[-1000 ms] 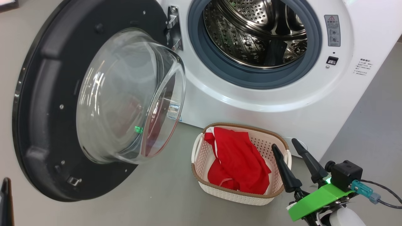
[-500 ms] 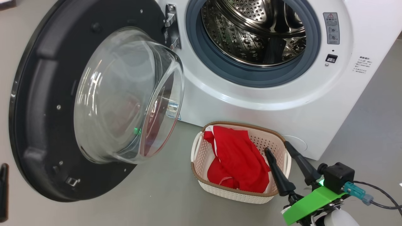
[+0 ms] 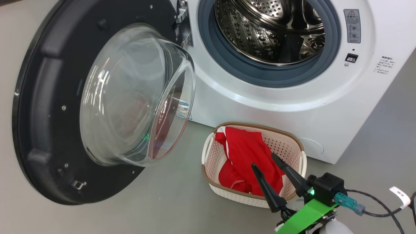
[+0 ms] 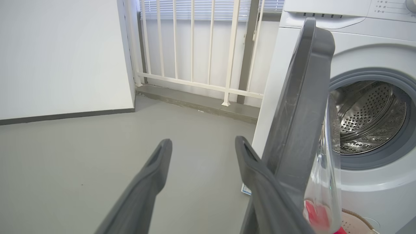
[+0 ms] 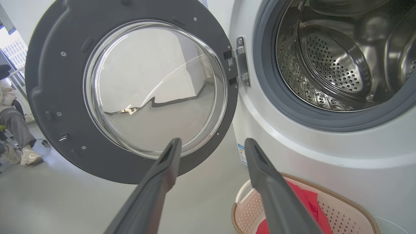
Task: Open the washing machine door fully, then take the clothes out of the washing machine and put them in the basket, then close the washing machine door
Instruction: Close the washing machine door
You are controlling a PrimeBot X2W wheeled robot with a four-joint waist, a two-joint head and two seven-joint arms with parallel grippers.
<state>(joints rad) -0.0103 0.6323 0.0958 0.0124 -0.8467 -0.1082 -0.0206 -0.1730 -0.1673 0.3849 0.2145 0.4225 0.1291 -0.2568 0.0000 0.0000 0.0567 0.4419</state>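
The washing machine door (image 3: 104, 97) stands swung wide open, up and to the left of the right end effector (image 3: 263, 160) in the head view, its glass bowl bulging outward; it is as far open as it was a second ago. The right end effector, fingers spread apart and holding nothing, has moved leftward. A second ago its tips were beside the right handle of the basket (image 3: 292, 139). Now they hang over the basket, in front of the clothes (image 3: 243, 149), red with white trim, heaped inside it. Whether the tips touch the fabric cannot be told. The basket sits on the grey floor (image 3: 162, 195) just ahead of that end effector and close to the front of the washing machine (image 3: 260, 107), whose steel drum (image 3: 260, 39) gapes above and beyond the fingertips. The head camera has shifted slightly as well. In the left wrist view the left end effector (image 4: 203, 142) is likewise spread open and empty. The door's edge lies just right of its right-hand finger, and whether the two touch cannot be told.
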